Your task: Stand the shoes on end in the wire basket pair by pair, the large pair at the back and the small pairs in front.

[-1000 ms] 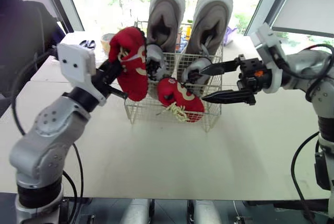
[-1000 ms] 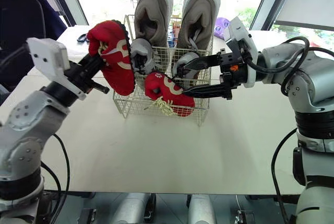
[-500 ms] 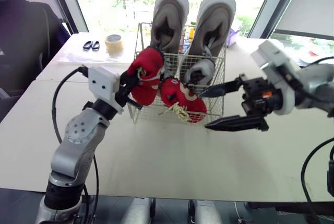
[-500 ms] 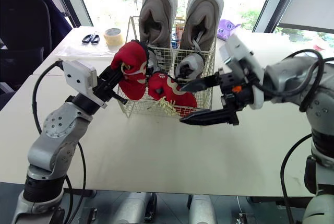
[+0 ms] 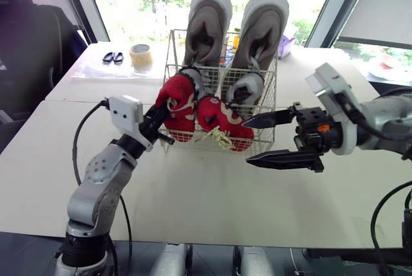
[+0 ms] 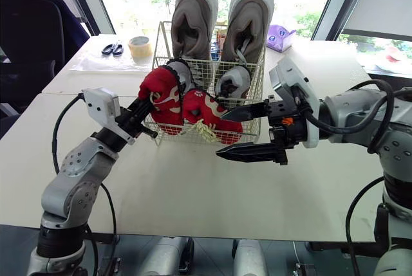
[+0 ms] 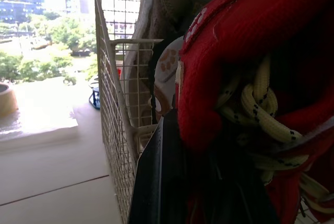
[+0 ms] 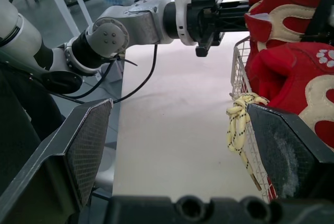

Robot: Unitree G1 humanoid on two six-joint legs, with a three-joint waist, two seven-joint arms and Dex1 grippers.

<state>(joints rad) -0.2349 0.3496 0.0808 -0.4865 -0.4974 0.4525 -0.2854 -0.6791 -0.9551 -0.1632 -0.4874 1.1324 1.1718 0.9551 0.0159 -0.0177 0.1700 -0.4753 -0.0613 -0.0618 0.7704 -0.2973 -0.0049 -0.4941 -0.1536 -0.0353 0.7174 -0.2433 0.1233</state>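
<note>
The wire basket [image 5: 264, 136] stands mid-table with two large grey shoes [image 5: 206, 25] on end at its back. Two small grey shoes [image 5: 248, 87] stand in front of them. My left gripper [image 5: 165, 120] is shut on a red shoe [image 5: 179, 103] at the basket's front left corner, the shoe's lower part behind the wires. A second red shoe [image 5: 223, 120] leans beside it, its yellow laces [image 8: 237, 119] hanging over the front rim. My right gripper [image 5: 246, 143] is open just outside the basket's front right, holding nothing.
A tape roll [image 5: 140, 54] and scissors [image 5: 116, 56] lie on the far left table. A purple object [image 6: 280, 36] sits behind the basket on the right. A dark chair [image 5: 29, 57] stands at the left. Bare table stretches in front of the basket.
My left gripper has brought the red shoe down from above the basket's left side to its front left corner. My right gripper has pulled back out of the basket.
</note>
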